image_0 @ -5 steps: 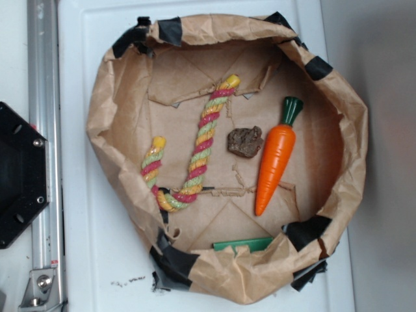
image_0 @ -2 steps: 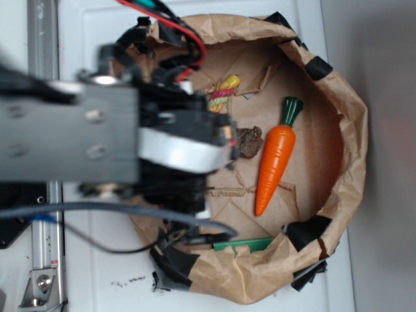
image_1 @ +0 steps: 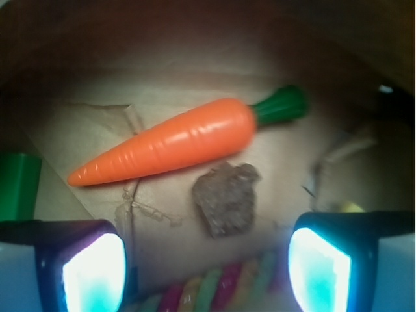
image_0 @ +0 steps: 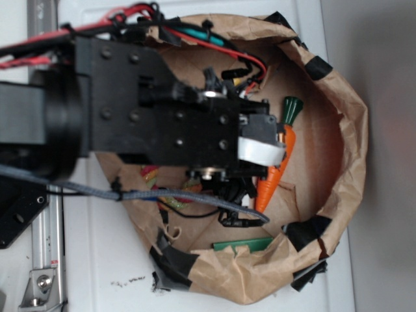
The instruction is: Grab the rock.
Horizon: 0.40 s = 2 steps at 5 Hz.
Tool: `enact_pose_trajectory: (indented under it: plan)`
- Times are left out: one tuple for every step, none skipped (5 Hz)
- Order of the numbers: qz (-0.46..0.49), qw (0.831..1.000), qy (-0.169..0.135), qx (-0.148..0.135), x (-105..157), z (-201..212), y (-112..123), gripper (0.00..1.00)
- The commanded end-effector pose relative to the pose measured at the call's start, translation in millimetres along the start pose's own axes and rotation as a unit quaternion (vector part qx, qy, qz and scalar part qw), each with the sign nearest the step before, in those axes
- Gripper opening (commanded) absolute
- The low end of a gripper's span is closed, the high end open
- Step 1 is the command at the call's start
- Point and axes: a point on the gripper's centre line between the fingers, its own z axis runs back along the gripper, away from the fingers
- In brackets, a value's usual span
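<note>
In the wrist view the rock [image_1: 225, 199], a small rough brown lump, lies on the paper floor just below the orange carrot [image_1: 175, 140] with its green top. My gripper [image_1: 207, 266] hangs above it, open, with nothing between its glowing pads [image_1: 94, 273]; the rock sits slightly ahead of the gap between them. In the exterior view the arm covers the rock, and only part of the carrot [image_0: 272, 179] shows past the gripper [image_0: 260, 151].
A striped twisted rope [image_1: 214, 292] lies beneath the gripper. The crumpled brown paper wall [image_0: 344, 130] rings the whole area. A green block [image_0: 244, 245] sits at the front wall, also seen as a green block [image_1: 16, 185] in the wrist view.
The arm has swept in from the left and moved right over the bag, now covering the rock and most of the rope. The objects have not moved.
</note>
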Motion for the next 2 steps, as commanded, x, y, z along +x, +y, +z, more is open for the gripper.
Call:
enact_pose_trajectory:
  plan:
    - [0.000, 1.000, -0.020, 0.019, 19, -35, 16, 1.00]
    - [-0.002, 0.999, -0.007, 0.043, 22, -47, 20, 0.00]
